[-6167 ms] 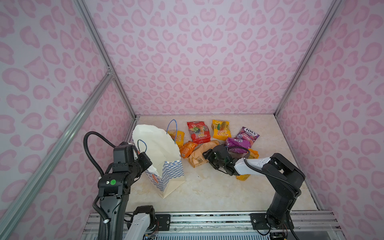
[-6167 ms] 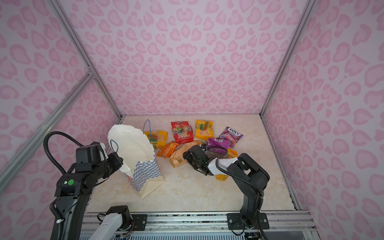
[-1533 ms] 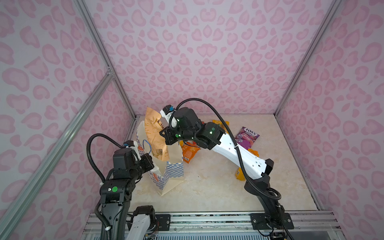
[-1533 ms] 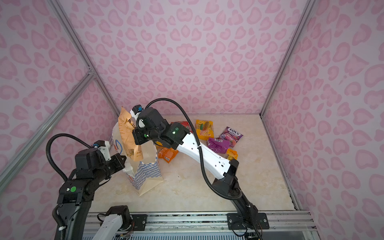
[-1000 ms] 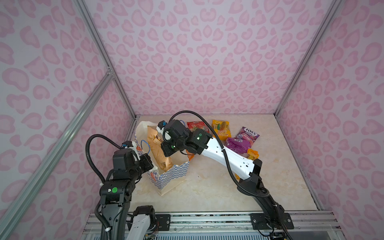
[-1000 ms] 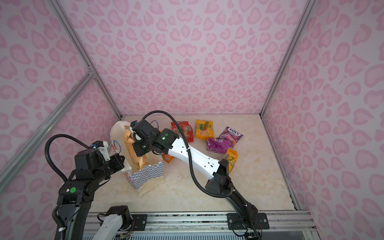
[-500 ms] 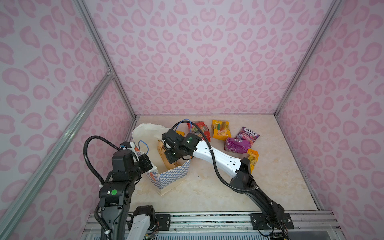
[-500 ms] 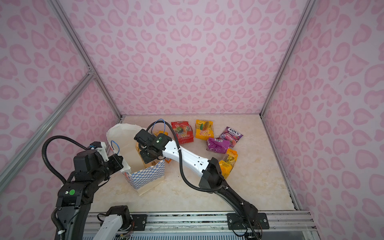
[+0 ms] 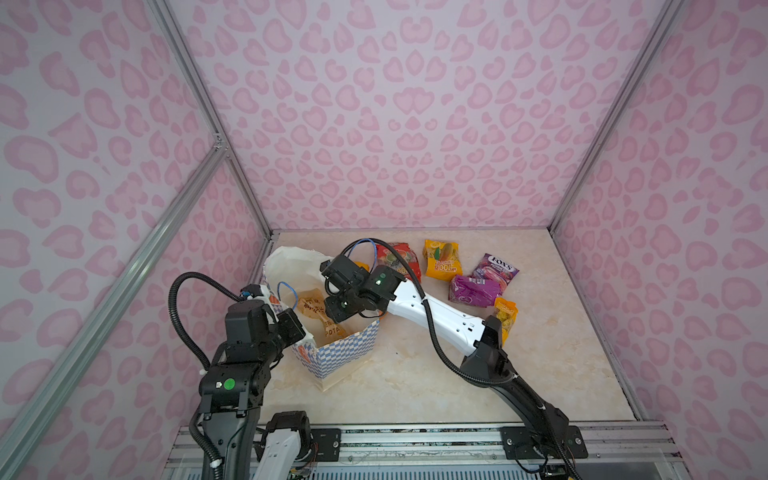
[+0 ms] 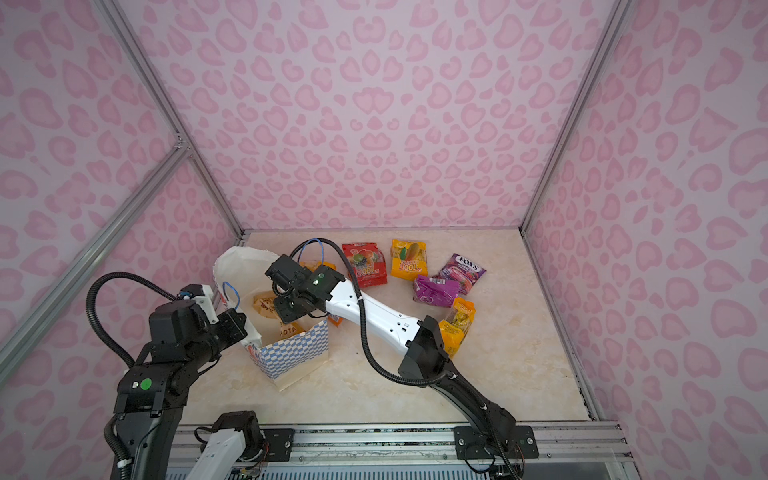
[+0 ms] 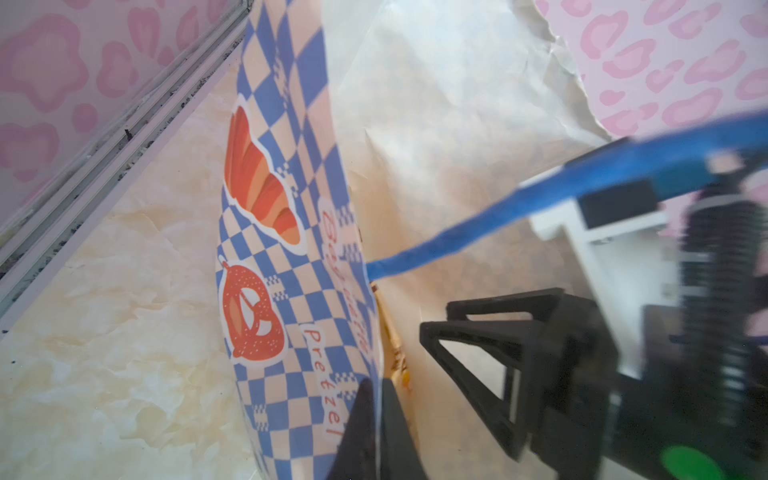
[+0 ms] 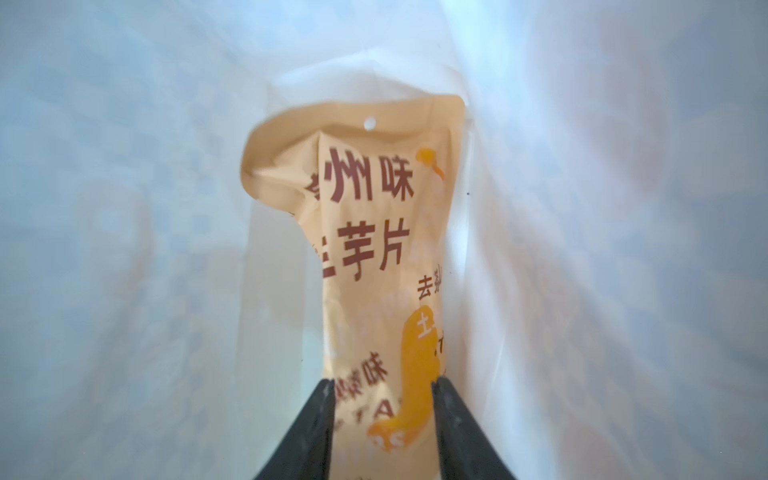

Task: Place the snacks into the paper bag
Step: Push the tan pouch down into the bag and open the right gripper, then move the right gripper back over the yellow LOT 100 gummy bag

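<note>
The white paper bag (image 9: 340, 353) (image 10: 291, 353) with its blue checkered band stands open at the left. My left gripper (image 9: 303, 332) (image 11: 376, 399) is shut on its near rim, one finger on each side of the paper. My right gripper (image 9: 338, 313) (image 12: 382, 386) reaches down into the bag's mouth. Its jaws stand open on either side of a tan snack packet (image 9: 316, 309) (image 12: 374, 249), which rests upright against the bag's inner wall (image 12: 124, 208). More snacks lie on the table: red (image 9: 399, 257), yellow (image 9: 442, 259), purple FOX'S (image 9: 496, 270), plain purple (image 9: 471, 289) and orange-yellow (image 9: 505, 313).
An orange packet (image 10: 336, 320) peeks out under the right arm beside the bag. The bag's blue cord handles (image 9: 284, 286) (image 11: 540, 199) stick up by both grippers. Pink patterned walls enclose the table; the bag stands close to the left wall rail (image 11: 104, 137).
My right gripper carried the tan packet down into the bag, and its jaws have just parted from it. The left gripper kept its hold on the rim.
</note>
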Robot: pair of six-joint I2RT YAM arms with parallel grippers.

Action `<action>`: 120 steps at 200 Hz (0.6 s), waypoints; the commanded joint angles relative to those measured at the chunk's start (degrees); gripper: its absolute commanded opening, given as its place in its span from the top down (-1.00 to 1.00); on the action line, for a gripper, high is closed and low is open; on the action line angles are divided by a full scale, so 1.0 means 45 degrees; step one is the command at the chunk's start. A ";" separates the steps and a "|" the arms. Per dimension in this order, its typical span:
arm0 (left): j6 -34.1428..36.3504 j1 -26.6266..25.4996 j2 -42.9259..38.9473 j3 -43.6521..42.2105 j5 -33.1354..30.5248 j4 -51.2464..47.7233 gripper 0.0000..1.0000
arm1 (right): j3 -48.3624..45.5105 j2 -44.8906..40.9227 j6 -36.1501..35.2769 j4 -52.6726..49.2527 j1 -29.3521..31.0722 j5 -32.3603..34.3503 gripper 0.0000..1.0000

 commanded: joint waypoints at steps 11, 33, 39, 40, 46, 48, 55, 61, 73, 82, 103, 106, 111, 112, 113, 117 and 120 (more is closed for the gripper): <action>0.0022 0.0011 0.0081 -0.0064 -0.0526 0.0233 0.93 | 0.0049 -0.1209 -0.0758 0.0934 0.0105 -0.0222 -0.25; -0.0122 0.0011 0.0196 -0.0091 -0.0931 -0.0046 0.93 | -0.0365 -0.2623 -0.1104 0.0990 -0.0016 0.0563 -0.48; -0.0154 0.0013 0.0260 -0.0087 -0.1061 -0.0184 0.93 | -0.0606 -0.2988 -0.1191 0.1008 -0.0069 0.0822 -0.52; -0.0155 0.0012 0.0273 -0.0077 -0.1078 -0.0194 0.94 | -0.0649 -0.3058 -0.1202 0.1010 -0.0073 0.0869 -0.53; -0.0157 0.0011 0.0317 -0.0083 -0.1131 -0.0264 0.94 | -0.0943 -0.3454 -0.1213 0.1013 -0.0164 0.1175 -0.58; -0.0157 0.0011 0.0324 -0.0081 -0.1148 -0.0277 0.93 | -0.1076 -0.3600 -0.1228 0.1013 -0.0196 0.1268 -0.60; -0.0171 0.0011 0.0330 -0.0106 -0.1140 -0.0299 0.94 | -0.1590 -0.4109 -0.1234 0.1026 -0.0330 0.1657 -0.66; -0.0162 0.0011 0.0325 -0.0097 -0.1102 -0.0287 0.93 | -0.2166 -0.4590 -0.1202 0.1031 -0.0465 0.2084 -0.74; -0.0104 0.0011 0.0269 -0.0051 -0.0954 -0.0244 0.93 | -0.3684 -0.5691 -0.1055 0.1116 -0.0772 0.3276 -0.91; -0.0080 0.0011 0.0230 0.0004 -0.0927 -0.0218 0.93 | -0.5136 -0.6722 -0.0853 0.1366 -0.1057 0.4139 -0.96; 0.0019 0.0011 0.0295 0.0103 -0.0900 -0.0185 0.93 | -0.8739 -0.9279 0.0287 0.1927 -0.2101 0.5966 -0.96; 0.0034 0.0011 0.0305 0.0108 -0.0895 -0.0184 0.93 | -0.9233 -0.9641 0.0558 0.1945 -0.2334 0.6192 -0.96; 0.0038 0.0011 0.0342 0.0108 -0.0868 -0.0166 0.93 | -1.0059 -1.0270 0.0999 0.1996 -0.2739 0.6442 -0.96; 0.0048 0.0011 0.0353 0.0108 -0.0864 -0.0165 0.93 | -1.0229 -1.0390 0.1084 0.2002 -0.2833 0.6481 -0.96; 0.0053 0.0011 0.0359 0.0108 -0.0862 -0.0165 0.93 | -1.0401 -1.0509 0.1165 0.2015 -0.2910 0.6520 -0.96; 0.0058 0.0011 0.0392 0.0108 -0.0829 -0.0148 0.93 | -1.1051 -1.0997 0.1507 0.2045 -0.3268 0.6638 -0.96; 0.0058 0.0011 0.0419 0.0108 -0.0810 -0.0119 0.93 | -1.1515 -1.1355 0.1812 0.2035 -0.3563 0.6696 -0.96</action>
